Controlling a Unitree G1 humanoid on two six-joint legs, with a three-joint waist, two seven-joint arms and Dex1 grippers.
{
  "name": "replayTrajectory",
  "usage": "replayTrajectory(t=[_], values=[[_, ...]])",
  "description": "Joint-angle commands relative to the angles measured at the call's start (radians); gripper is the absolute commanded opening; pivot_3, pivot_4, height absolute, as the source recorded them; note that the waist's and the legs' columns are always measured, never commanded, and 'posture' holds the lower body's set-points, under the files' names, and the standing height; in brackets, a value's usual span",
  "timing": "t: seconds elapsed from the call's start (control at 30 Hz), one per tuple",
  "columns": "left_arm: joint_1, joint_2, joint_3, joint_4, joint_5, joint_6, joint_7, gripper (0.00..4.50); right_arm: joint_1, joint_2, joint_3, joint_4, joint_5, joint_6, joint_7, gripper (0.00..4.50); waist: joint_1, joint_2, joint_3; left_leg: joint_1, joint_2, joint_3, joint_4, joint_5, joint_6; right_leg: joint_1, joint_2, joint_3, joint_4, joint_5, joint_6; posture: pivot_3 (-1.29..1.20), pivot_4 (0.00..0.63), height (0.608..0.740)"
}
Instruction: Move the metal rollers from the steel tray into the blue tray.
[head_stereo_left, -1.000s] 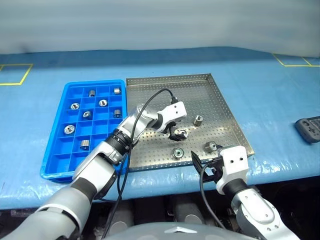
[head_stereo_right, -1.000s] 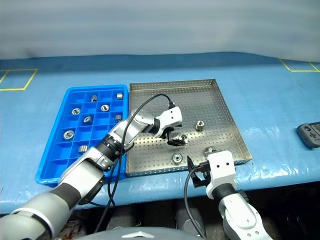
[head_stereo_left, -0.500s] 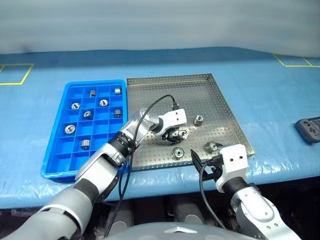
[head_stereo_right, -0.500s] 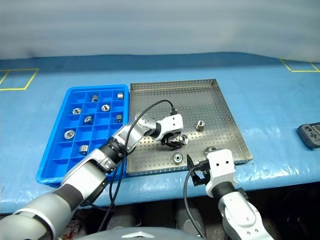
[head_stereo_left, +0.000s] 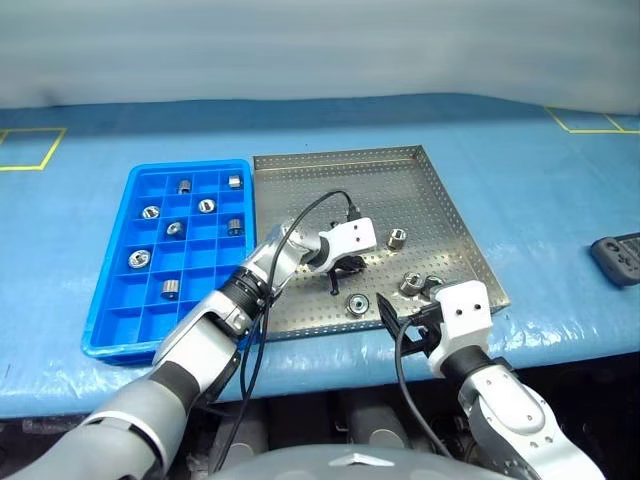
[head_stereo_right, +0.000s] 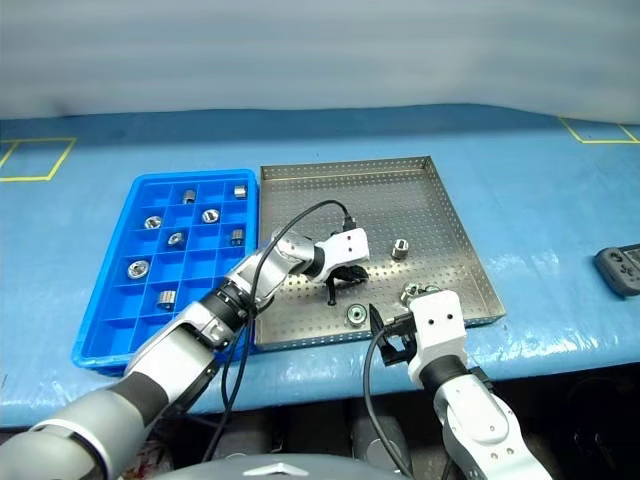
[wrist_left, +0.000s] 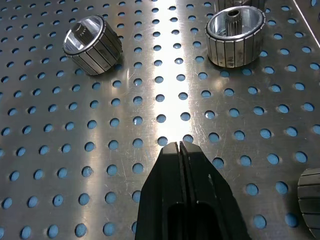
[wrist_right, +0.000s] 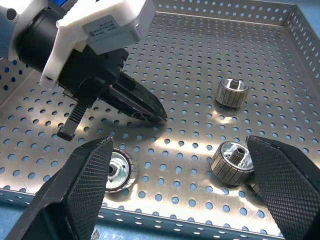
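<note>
Your left claw (wrist_left: 180, 146) has pinched shut on nothing, so grip those slick, rolling ribbed silver metal rollers (wrist_left: 235, 36) across their ridged sides.

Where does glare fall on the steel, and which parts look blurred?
Left wrist view: a bright glare streak runs down the steel tray to the shut left gripper, whose base blurs. Right wrist view: the open right gripper's fingers look soft, the rollers sharp.

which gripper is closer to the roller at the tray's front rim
Right. The right gripper hangs open just in front of that roller; the left gripper, shut on nothing, sits farther back.
</note>
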Motion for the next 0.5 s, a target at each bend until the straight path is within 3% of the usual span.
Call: replayTrajectory(t=[0.03,0.4,0.5], values=[[-0.034,0.017,0.045,-0.085,-0.015,0.008,-0.024,0.89,-0.011,0.000,-0.014,-0.031,0.006,0.008,0.011,4.50,0.001,0.000,0.000,0.000,0.000,0.000,0.000,0.000,0.000,0.000,0.000,0.000,0.000,0.000,0.000,-0.19,0.150,0.740],[-0.088,0.040,0.052,-0.199,-0.071,0.051,-0.187,4.42,-0.019,-0.011,-0.021,-0.044,0.013,0.033,0.030,4.50,0.010,0.000,0.000,0.000,0.000,0.000,0.001,0.000,0.000,0.000,0.000,0.000,0.000,0.000,0.000,-0.17,0.150,0.740],[-0.082,0.081,0.010,-0.226,-0.056,-0.004,-0.275,4.46,-0.009,-0.017,-0.024,-0.044,0.017,0.023,0.029,4.50,0.008,0.000,0.000,0.001,0.000,0.000,0.001,0.000,0.000,0.001,0.000,0.001,0.000,0.000,0.000,-0.17,0.150,0.740]])
